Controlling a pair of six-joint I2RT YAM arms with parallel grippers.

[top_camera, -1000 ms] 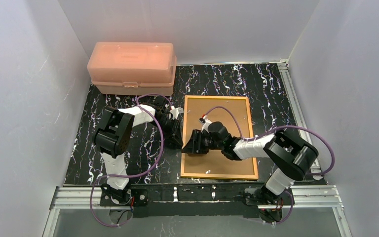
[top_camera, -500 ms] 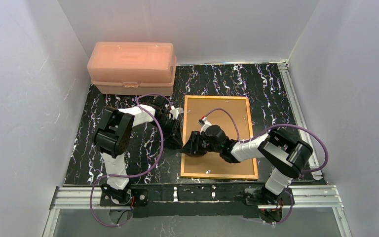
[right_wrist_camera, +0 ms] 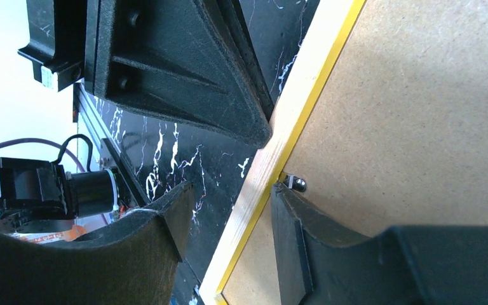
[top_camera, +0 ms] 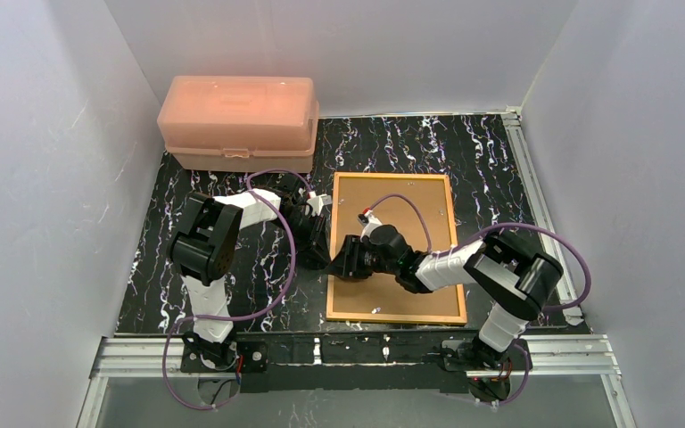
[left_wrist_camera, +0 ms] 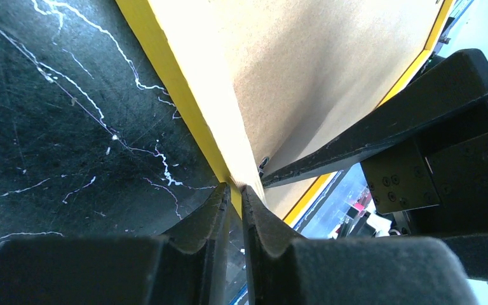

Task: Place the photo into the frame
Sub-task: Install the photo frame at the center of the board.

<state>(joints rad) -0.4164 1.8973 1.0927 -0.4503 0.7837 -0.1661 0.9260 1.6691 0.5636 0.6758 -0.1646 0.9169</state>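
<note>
L fingers [left_wrist_camera: 210, 222] nearly shut, pinching yellow left rail of frame [left_wrist_camera: 168, 76]; arm folded low. R fingers [right_wrist_camera: 292, 241] apart, straddling same rail, one tip on backing board [right_wrist_camera: 419, 127], other over counter [right_wrist_camera: 229, 166]; forearm stretched across.

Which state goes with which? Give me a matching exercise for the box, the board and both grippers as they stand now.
Things:
1. box
2. board
3. left gripper
4. right gripper

States:
A. open, astride the frame's edge
B. pink, at the far left of the table
C. pinched shut on the frame's edge
D. brown, lying in the frame

Pairs: 1-B; 2-D; 3-C; 4-A
</note>
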